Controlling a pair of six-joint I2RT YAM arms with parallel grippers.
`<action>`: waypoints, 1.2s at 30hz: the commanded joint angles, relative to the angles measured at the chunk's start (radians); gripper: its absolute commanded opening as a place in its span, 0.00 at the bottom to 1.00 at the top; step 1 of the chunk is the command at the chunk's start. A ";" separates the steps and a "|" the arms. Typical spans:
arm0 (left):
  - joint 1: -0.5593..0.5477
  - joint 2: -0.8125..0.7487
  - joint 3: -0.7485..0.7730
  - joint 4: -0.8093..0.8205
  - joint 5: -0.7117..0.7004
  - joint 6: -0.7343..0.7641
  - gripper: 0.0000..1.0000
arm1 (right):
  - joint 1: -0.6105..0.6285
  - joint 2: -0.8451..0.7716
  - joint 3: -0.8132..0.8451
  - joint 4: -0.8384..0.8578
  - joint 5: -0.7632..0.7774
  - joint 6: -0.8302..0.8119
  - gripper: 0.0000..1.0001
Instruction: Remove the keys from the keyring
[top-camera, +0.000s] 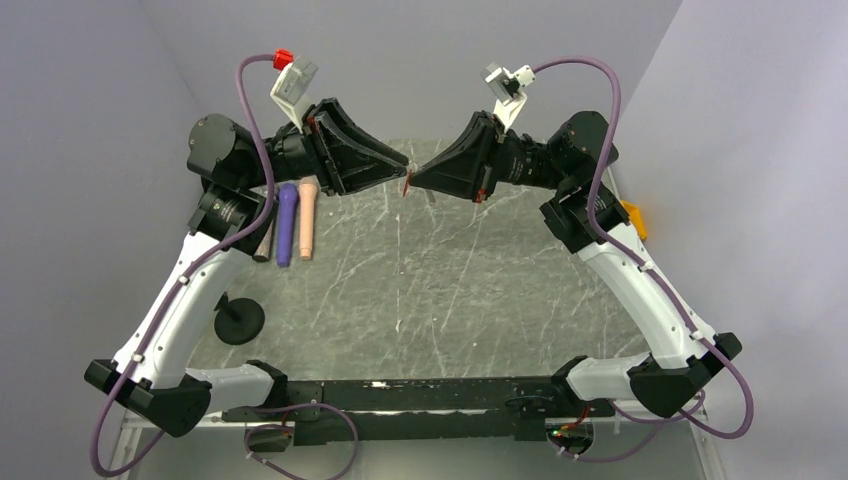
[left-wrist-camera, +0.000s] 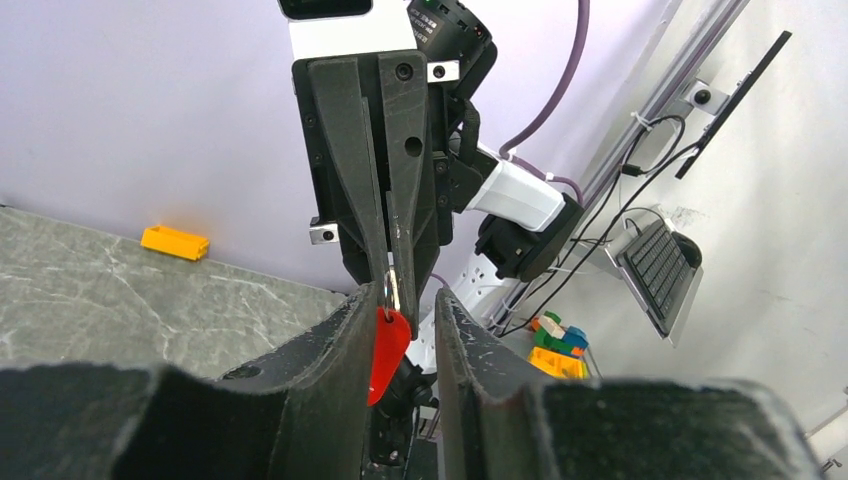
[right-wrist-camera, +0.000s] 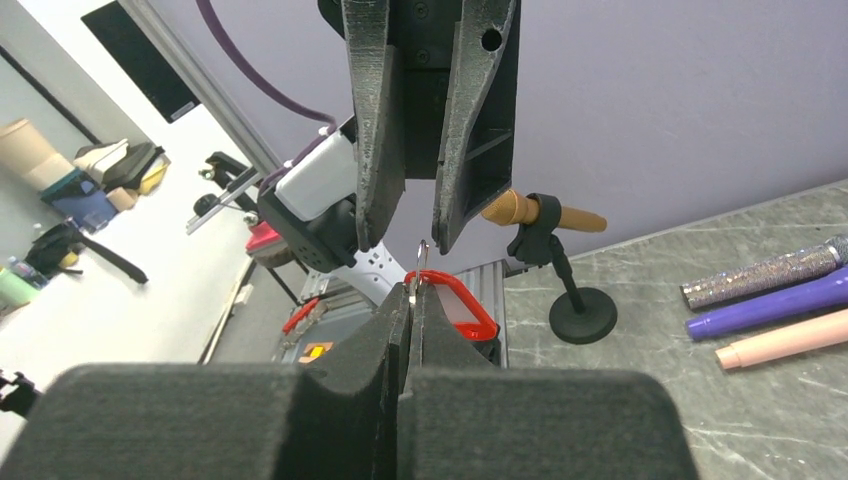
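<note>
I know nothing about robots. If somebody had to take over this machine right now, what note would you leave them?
Right hand: shut on the keyring, pinching its thin metal ring and holding it in the air above the table.
Left hand: open, tip to tip with the right hand, one finger on each side of the hanging red tag, not gripping it.
Done: the keyring is off the table, held between the two hands.
Left: I cannot make out any key on the ring in these views, so check that first. If one is there, it has yet to be worked off.
</note>
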 joint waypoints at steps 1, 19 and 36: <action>-0.007 -0.008 0.034 -0.031 0.004 0.049 0.32 | 0.001 -0.003 0.035 0.057 -0.014 0.005 0.00; -0.037 0.009 0.074 -0.115 -0.011 0.119 0.15 | 0.000 -0.002 0.037 0.028 -0.025 -0.012 0.00; -0.103 0.051 0.185 -0.362 -0.046 0.304 0.00 | 0.000 -0.006 0.047 -0.033 -0.040 -0.052 0.00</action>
